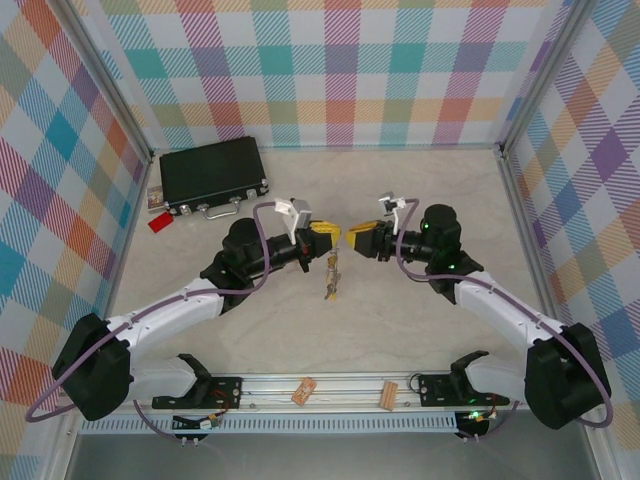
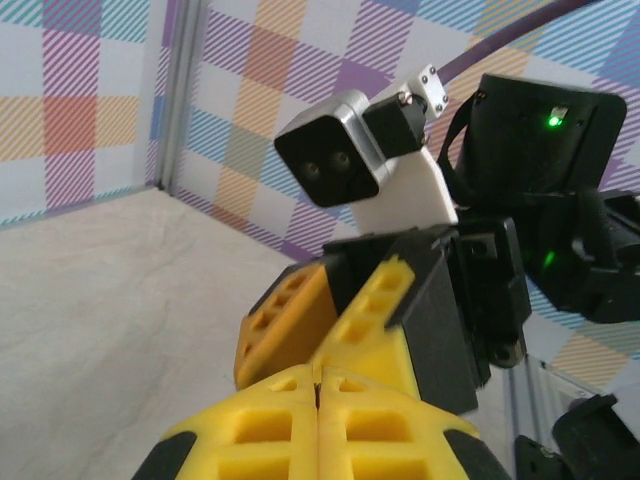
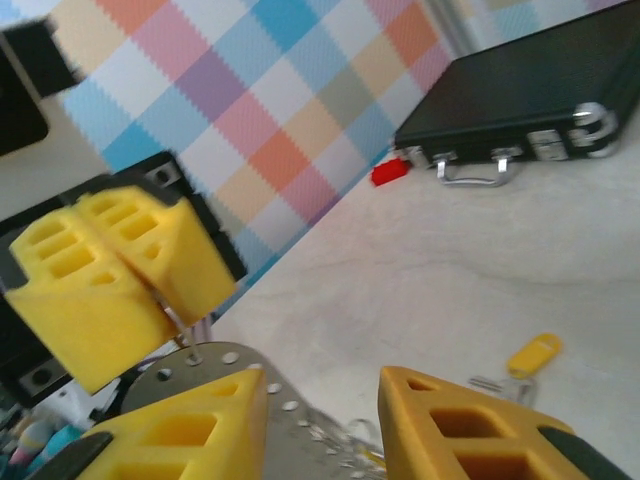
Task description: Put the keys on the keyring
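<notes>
Both arms reach inward above the counter; left jaws pinch the keyring, fully shut; right jaws stand part-open beside it; black case closed.

left arm and right arm — white shells, black joints, each with a purple cable. left gripper and right gripper: ribbed yellow fingers, black bodies — a green light on the right wrist.

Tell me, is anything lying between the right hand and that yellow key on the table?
Nothing visible does. The yellow key lies on the table just past the right hand, with nothing between; the black case sits far behind.
</notes>
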